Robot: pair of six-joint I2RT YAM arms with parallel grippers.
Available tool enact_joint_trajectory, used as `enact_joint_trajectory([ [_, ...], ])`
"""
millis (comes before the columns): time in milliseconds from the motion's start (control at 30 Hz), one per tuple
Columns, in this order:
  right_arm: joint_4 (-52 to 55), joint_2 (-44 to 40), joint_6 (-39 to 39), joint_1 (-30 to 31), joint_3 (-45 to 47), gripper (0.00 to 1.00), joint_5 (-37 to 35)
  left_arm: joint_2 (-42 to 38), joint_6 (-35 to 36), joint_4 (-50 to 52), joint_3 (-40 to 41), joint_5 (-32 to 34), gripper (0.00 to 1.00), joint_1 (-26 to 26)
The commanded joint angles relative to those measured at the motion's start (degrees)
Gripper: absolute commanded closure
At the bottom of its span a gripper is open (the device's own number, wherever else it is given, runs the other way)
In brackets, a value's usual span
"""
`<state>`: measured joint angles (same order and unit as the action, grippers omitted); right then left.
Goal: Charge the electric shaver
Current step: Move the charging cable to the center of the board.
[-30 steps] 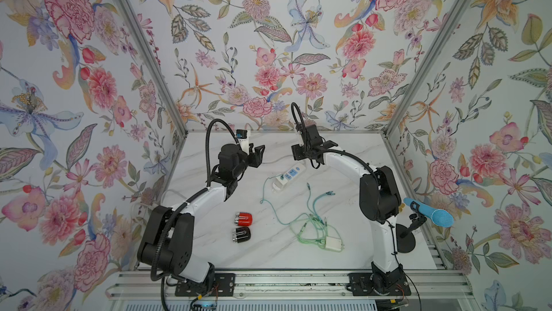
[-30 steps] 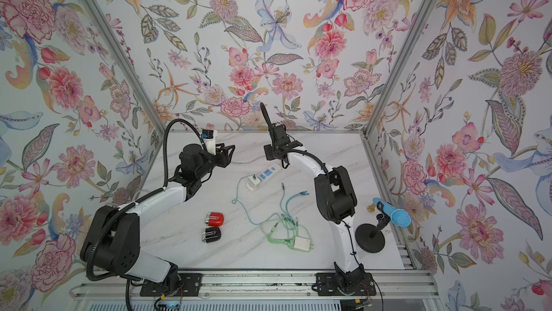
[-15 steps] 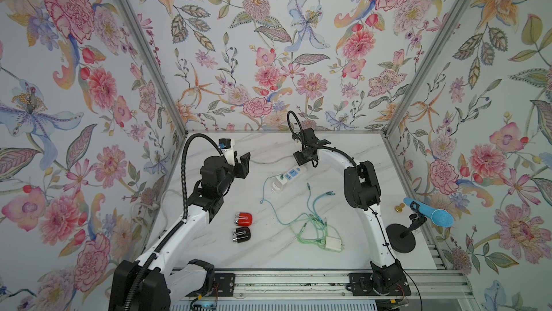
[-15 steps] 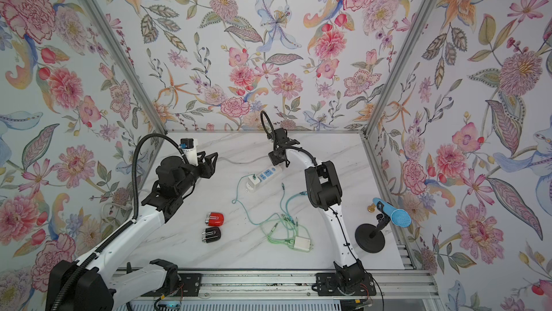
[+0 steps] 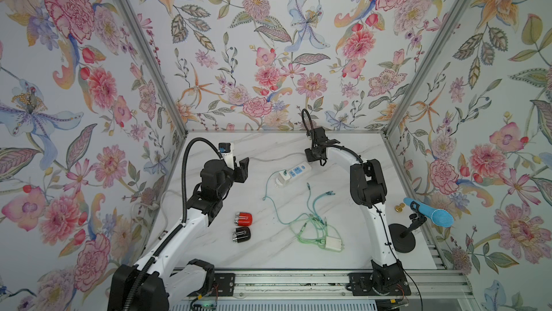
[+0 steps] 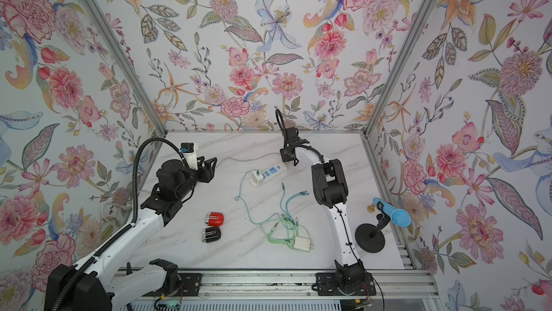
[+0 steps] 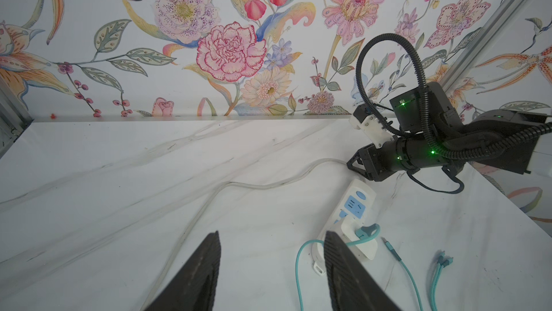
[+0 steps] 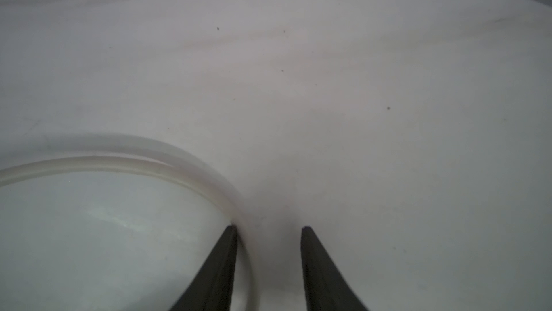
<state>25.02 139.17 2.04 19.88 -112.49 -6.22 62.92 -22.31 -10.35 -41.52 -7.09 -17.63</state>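
White power-strip cord (image 8: 125, 161) inside the part-open right gripper (image 8: 268, 228), unclamped; left gripper (image 7: 271, 233) half open, empty.

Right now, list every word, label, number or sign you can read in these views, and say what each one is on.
No text can be read in any view.
Power strip: any print on it is too small to read.
Red shaver and black shaver: no lettering can be made out.
White charger: looks blank from here.
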Motion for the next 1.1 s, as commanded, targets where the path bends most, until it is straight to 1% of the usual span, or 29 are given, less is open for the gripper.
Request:
enact_joint_trajectory([
  [0,2.07,-2.91,5.49,-3.0,7.27,0.61,-3.68,-0.31,-0.19,-1.11,1.47,-0.68,0.42,0.51],
  [133,-0.88,-8.46,4.4,-2.29,12.49,0.55,-1.88,-0.47,-0.02,-1.54,2.2,-0.77,0.42,0.53],
  [200,-1.24,-11.5,2.81,-1.11,13.61,0.49,-1.62,-0.42,-0.06,-1.99,2.53,-1.15,0.42,0.54],
  [333,-1.71,-16.73,1.37,0.84,15.11,0.4,-1.81,-1.16,-0.36,-2.61,3.19,-1.48,0.42,0.49],
  [467,-2.3,-23.39,0.54,3.4,19.05,0.38,-2.5,-2.65,0.39,-1.32,3.07,-1.07,0.41,0.49],
  [633,-6.1,-33.47,1.67,8.38,32.03,0.35,0.71,-4.48,0.87,1.17,2.18,-0.67,0.4,1.4],
  [667,-7.57,-36.03,2.02,9.49,35.8,0.3,2.53,-4.72,0.71,1.74,1.93,-0.64,0.38,1.92],
  [700,-9.31,-38.65,2.64,10.71,39.52,0.21,2.99,-4.93,0.47,2.25,1.8,-0.79,0.37,2.74],
  [733,-10.66,-40.92,3.03,11.85,42.52,0.19,3.57,-5.15,0.26,2.68,1.79,-1.09,0.36,3.5],
  [800,-13.91,-45.12,4.78,14.15,48.37,0.18,6.48,-5.74,0.07,3.05,1.62,-2.31,0.35,5.28],
  [867,-15.16,-46.6,5.98,16.26,51.06,0.17,7.69,-6.04,-0.25,3.84,1.1,-3.19,0.34,6.92],
  [900,-15.12,-46.42,6.25,16.92,51.23,0.17,6.0,-6.14,-0.41,4.51,0.41,-3.35,0.33,7.67],
  [933,-15.13,-45.8,6.3,18.44,50.91,0.17,5.03,-6.14,-0.35,5.85,-0.88,-3.41,0.33,7.93],
  [1000,-15.13,-43.81,6.72,19.26,48.94,0.18,5.05,-6.01,0.99,8.57,-4.57,-4.0,0.33,8.03],
  [1067,-15.94,-41.69,6.57,19.8,47.11,0.19,4.1,-5.96,3.21,11.83,-7.89,-3.11,0.32,8.04],
])
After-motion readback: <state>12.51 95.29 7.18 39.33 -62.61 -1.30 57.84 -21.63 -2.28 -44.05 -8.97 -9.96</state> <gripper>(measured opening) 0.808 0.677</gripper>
